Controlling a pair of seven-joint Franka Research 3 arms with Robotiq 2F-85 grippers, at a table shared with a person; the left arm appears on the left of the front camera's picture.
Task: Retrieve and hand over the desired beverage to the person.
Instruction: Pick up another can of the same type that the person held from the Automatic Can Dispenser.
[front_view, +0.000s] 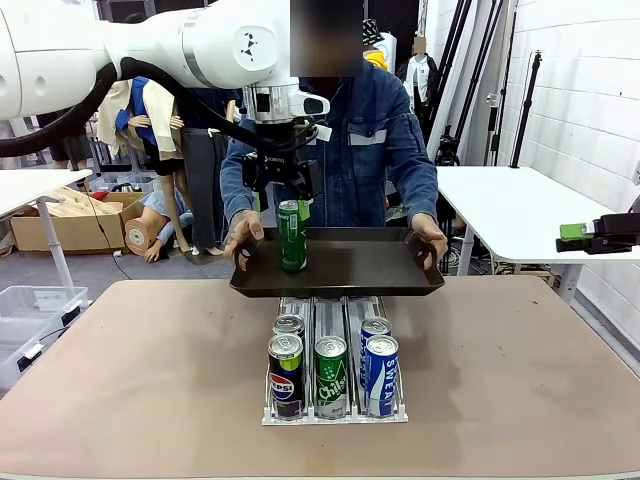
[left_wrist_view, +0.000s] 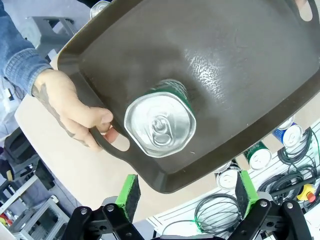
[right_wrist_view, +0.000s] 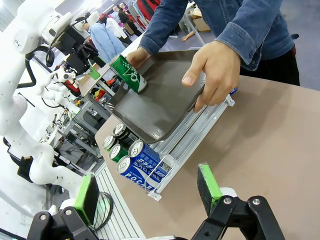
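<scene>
green can (front_view: 293, 236) stands on the person's (front_view: 372, 140) tray (front_view: 380, 265), left gripper (front_view: 283, 180) spread above it.

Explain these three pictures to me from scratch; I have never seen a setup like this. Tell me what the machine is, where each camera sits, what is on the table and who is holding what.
Two white robot arms share a table with a person in a denim jacket. The front view comes from a fixed camera on the robot's side, looking across at the person. The other two come from cameras on the arms' wrists, looking along the green-padded fingers.

On the table stands a rack of drink cans: Pepsi ones, a green one, blue ones. The person holds a dark tray above it with both hands. A green can stands upright on the tray.

The left gripper hangs open just above that can, gripping nothing. The right gripper is also open and holds nothing, off to the side over the table.
</scene>
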